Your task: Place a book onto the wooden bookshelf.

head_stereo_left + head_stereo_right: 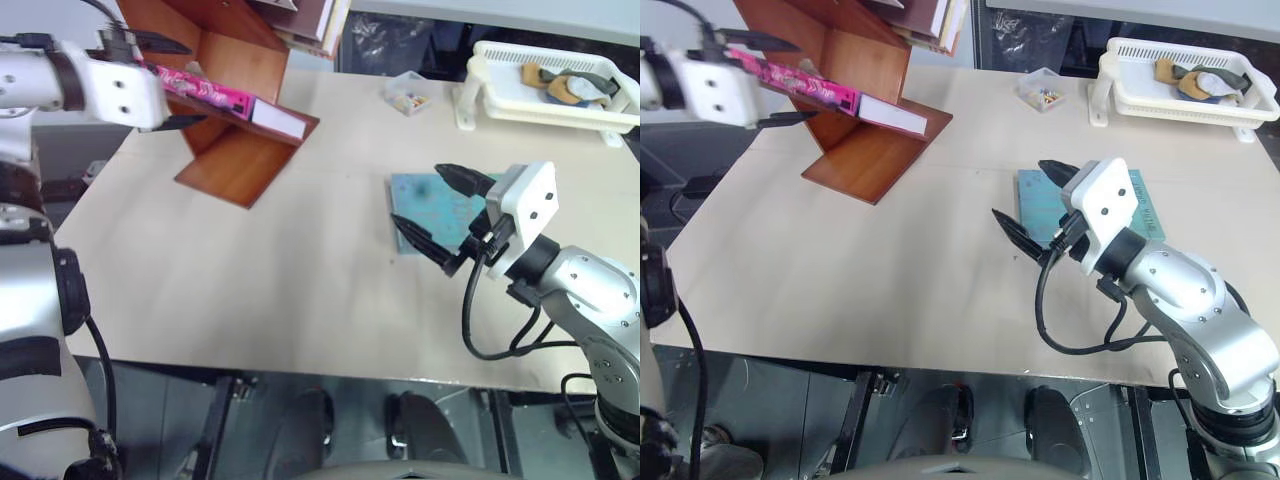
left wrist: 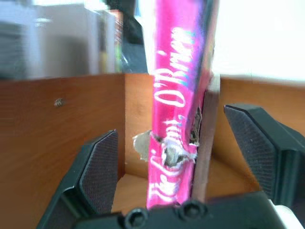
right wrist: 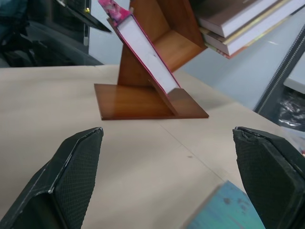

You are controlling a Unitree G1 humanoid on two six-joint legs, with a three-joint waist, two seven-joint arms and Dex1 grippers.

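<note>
**Jaws off the book: release step on the shelf**

Jaws on your left gripper [image 1: 168,82] stand spread, one finger [image 2: 97,174] either side of the pink book [image 1: 215,93] with a gap on both sides, so nothing is gripped. The book lies along a slanted panel of the wooden bookshelf [image 1: 240,150], its white page edge low by the panel's end. Your right gripper [image 1: 1030,200] hangs wide open and empty above the teal book [image 1: 1040,200] on the counter [image 1: 260,280]. Next, I judge, draw the left arm straight back without brushing the spine.
</note>
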